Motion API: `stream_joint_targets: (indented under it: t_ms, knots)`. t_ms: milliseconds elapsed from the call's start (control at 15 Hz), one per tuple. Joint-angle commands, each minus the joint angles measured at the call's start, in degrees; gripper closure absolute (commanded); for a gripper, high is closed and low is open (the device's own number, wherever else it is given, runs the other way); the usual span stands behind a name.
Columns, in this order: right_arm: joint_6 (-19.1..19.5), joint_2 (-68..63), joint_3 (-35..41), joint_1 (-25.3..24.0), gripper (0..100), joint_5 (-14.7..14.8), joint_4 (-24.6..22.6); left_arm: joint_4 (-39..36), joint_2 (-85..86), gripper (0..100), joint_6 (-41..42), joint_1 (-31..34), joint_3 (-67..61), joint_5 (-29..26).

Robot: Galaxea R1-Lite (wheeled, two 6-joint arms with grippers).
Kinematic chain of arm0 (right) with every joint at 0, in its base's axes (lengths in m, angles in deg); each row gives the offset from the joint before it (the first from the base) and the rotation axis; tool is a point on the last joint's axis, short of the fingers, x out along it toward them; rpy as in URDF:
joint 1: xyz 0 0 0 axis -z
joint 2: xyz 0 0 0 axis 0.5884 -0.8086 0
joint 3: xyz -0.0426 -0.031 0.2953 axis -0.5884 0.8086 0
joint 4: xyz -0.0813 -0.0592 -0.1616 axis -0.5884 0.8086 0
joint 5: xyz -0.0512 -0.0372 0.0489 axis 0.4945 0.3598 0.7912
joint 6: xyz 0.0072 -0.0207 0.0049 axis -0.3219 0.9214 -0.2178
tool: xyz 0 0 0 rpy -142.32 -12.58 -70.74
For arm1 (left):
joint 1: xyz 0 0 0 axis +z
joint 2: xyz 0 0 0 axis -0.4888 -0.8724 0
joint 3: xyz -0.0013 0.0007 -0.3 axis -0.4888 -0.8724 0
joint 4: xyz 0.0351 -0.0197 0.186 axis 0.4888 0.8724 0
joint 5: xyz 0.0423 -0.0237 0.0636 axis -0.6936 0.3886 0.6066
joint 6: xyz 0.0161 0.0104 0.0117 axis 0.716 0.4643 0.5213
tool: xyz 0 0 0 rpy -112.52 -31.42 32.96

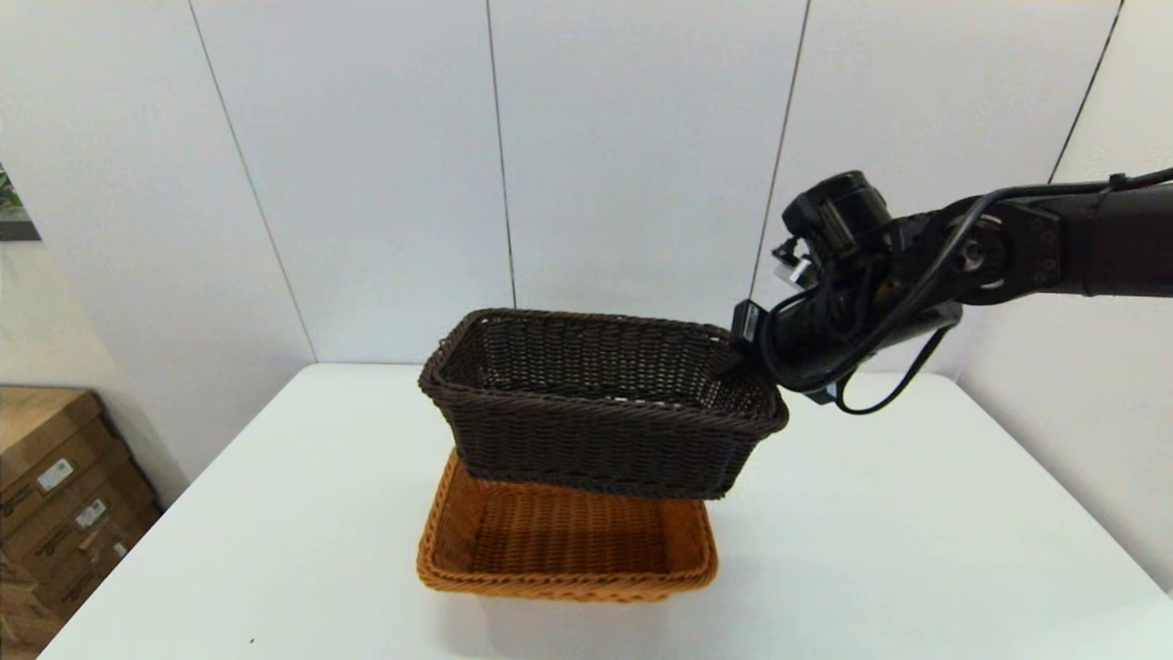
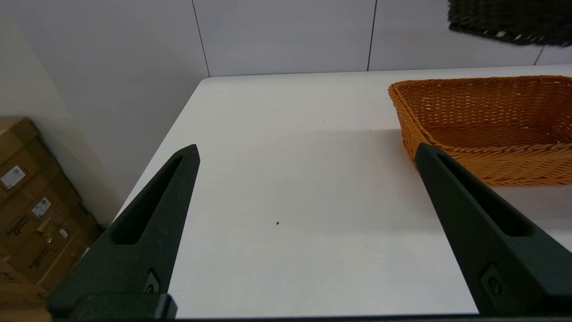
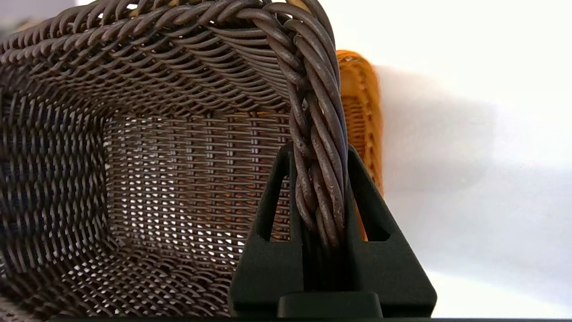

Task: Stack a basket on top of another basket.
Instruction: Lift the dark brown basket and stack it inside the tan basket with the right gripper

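The dark brown basket (image 1: 596,403) hangs in the air above the orange basket (image 1: 568,541), which rests on the white table (image 1: 275,532). My right gripper (image 1: 744,353) is shut on the braided rim at the dark basket's right end; in the right wrist view its fingers (image 3: 272,197) pinch that rim (image 3: 319,134), with the orange basket (image 3: 359,112) showing behind. My left gripper (image 2: 306,152) stays open over bare table to the left of the orange basket (image 2: 487,125), with the dark basket's bottom edge (image 2: 509,22) high above.
Cardboard boxes (image 1: 55,495) stand on the floor beyond the table's left edge. A panelled wall (image 1: 586,156) rises right behind the table's far edge. The table's right edge (image 1: 1054,477) lies below my right arm.
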Motion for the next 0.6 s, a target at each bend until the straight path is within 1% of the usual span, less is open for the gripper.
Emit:
stream_joint_targets:
  t_ms: [67,133,200,600]
  knots:
    - [-1.89,-2.18,-0.10,-2.27,100,2.50,-0.49,0.00,0.04,0,0.04,0.00,-0.09,0.01]
    - [-3.21,-2.44,-0.10,-2.80,100,2.50,-1.28,0.00,0.04,0,0.04,0.00,-0.09,0.01]
    - [-3.56,-2.80,-0.10,-3.41,100,2.59,-1.55,0.00,0.04,0,0.04,0.00,-0.09,0.01]
    - [-4.18,-2.18,1.22,-5.87,100,1.98,-1.72,0.00,0.04,0,0.04,0.00,-0.09,0.01]
